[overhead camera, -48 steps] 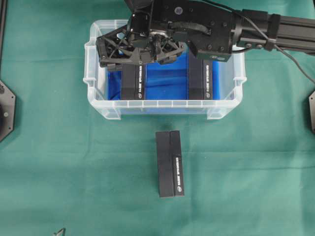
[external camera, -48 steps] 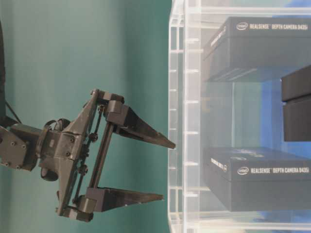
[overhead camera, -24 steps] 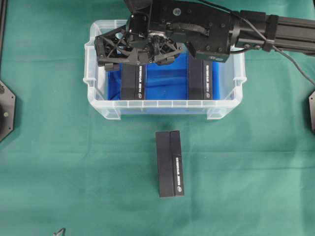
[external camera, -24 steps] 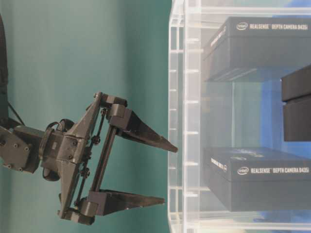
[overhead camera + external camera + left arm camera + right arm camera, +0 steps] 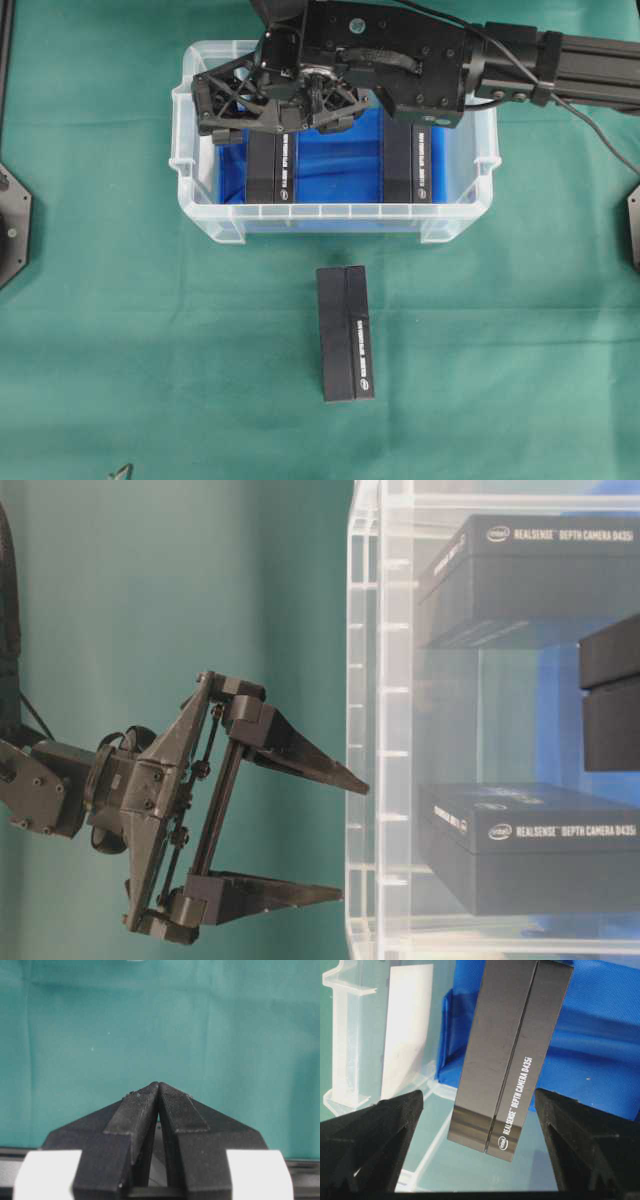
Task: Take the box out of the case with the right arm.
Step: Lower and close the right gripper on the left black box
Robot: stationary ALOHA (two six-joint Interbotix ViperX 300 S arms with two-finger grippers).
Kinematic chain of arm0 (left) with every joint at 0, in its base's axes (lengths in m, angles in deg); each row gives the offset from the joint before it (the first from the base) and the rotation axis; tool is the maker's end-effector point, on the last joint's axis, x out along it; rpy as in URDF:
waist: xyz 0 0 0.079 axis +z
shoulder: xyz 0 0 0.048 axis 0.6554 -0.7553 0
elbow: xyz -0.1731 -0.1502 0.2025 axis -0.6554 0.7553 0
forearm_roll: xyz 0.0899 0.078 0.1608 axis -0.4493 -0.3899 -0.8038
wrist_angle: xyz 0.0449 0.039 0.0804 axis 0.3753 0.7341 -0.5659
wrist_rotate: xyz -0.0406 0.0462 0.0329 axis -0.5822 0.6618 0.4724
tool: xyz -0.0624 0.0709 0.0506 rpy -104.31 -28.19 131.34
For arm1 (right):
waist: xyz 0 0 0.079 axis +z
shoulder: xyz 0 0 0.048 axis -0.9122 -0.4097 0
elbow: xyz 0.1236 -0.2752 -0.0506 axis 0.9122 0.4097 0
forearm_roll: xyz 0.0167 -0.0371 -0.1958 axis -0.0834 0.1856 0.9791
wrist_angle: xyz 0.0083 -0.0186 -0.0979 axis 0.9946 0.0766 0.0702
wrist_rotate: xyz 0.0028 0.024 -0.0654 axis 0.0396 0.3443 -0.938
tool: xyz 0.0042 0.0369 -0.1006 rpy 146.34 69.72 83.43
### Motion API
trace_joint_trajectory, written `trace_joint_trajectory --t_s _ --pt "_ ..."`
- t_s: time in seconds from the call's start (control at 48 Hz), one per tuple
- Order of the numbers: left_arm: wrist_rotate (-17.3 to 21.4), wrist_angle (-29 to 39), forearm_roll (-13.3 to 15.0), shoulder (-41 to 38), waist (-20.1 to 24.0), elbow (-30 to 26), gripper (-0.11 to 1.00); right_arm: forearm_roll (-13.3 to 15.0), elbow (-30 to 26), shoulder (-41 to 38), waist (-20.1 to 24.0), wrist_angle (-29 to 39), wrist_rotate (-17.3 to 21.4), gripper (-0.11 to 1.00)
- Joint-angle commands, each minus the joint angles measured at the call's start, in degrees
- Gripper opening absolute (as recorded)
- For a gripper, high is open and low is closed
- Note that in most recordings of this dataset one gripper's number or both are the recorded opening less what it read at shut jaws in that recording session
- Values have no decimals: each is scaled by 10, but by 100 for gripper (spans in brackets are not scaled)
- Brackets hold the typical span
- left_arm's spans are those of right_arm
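Two boxes in case point(image 5: 190, 180); right gripper point(image 5: 480, 1145) spread wide, empty, straddling left box point(image 5: 512, 1055) from above.

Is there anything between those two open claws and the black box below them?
Nothing. In the right wrist view the right gripper hangs open above the box, with only clear space between.
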Motion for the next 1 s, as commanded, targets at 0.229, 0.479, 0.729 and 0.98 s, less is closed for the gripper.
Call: trace_joint_trajectory --t_s 0.229,0.479,0.729,0.98 --pt "0 -2 -2 -2 2 -5 2 2 -10 10 2 -2 8 93" --pt "0 -2 -2 -3 1 -5 2 2 -9 0 2 -2 8 93" --pt "-1 -2 -2 -3 2 -5 2 2 10 -11 2 -8 11 93" --pt "-1 -2 -1 -7 1 -6 2 3 41 -16 0 -51 17 93"
